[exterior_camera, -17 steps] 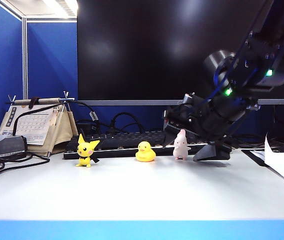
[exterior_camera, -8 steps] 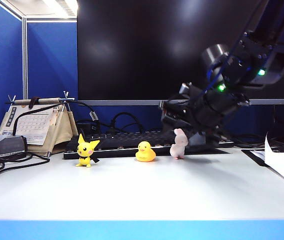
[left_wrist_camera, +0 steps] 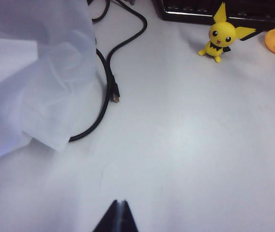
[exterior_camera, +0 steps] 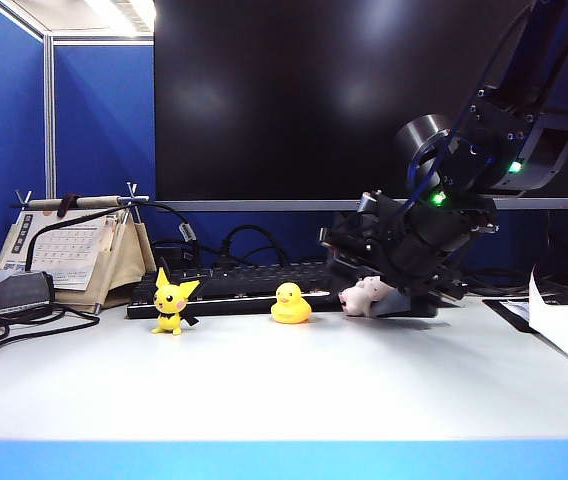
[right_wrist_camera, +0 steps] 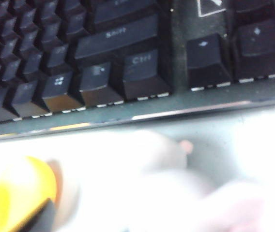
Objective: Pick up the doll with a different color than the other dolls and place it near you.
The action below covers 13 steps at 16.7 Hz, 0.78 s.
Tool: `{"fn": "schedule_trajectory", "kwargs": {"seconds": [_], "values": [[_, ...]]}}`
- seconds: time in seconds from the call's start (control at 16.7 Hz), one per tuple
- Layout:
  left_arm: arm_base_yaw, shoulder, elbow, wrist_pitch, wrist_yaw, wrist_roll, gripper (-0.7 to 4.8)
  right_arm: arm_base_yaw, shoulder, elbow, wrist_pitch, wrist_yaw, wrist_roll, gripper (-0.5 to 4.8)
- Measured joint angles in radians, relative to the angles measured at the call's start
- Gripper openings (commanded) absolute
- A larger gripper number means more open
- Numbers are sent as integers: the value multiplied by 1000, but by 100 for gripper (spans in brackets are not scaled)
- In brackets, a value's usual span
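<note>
We saw the pale doll [exterior_camera: 365,297] tipped over beside the yellow duck [exterior_camera: 290,303], our right hand [exterior_camera: 389,290] around it, grip unclear, left hand [left_wrist_camera: 117,216] pressed together.

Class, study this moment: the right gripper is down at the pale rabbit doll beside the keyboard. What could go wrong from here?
1. The rabbit doll lies tipped on the table under the right gripper, so the jaws may catch it badly or slip off.
2. The yellow duck stands close by; a sideways nudge could knock it.
3. The keyboard sits right behind, so the gripper could strike it.

The left gripper hangs shut, elsewhere.
</note>
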Motion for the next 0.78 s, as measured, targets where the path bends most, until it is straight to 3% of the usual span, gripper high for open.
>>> {"fn": "schedule_trajectory", "kwargs": {"seconds": [0.78], "values": [[0, 0, 0, 0, 0, 0, -5, 0, -34, -2, -5, -23, 0, 197]]}}
